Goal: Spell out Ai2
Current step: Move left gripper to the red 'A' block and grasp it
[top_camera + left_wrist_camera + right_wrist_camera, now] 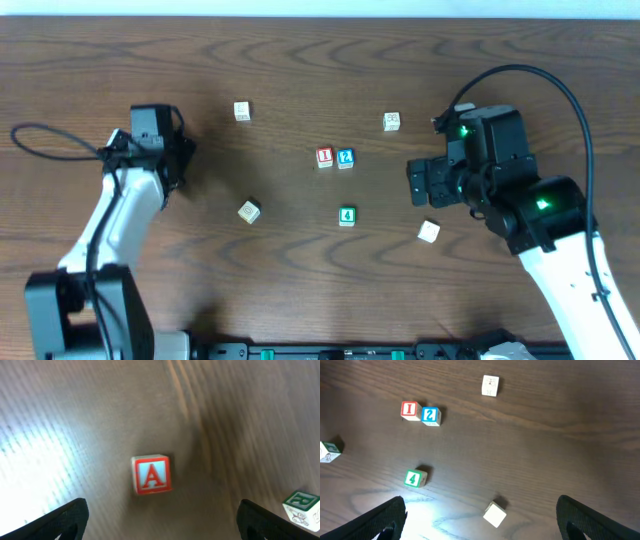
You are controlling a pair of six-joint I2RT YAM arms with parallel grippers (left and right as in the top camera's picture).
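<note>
The left gripper (162,519) stands wide open and empty, with the red-bordered wooden A cube (152,474) ahead of its fingertips, about midway between them. The right gripper (480,521) gapes empty too, the red I cube (410,410) and blue 2 cube (430,415) side by side well ahead of it. The A, being a cube, has no long axis: its letter faces up, head away from the jaws, sides slightly skewed, so closing may twist it, and a careless set-down could knock the I.

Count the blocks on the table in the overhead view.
7: back-left block, back-right block, red block beside blue block mid-table, green block nearer, left-front block, right-front block. Others may be hidden.
</note>
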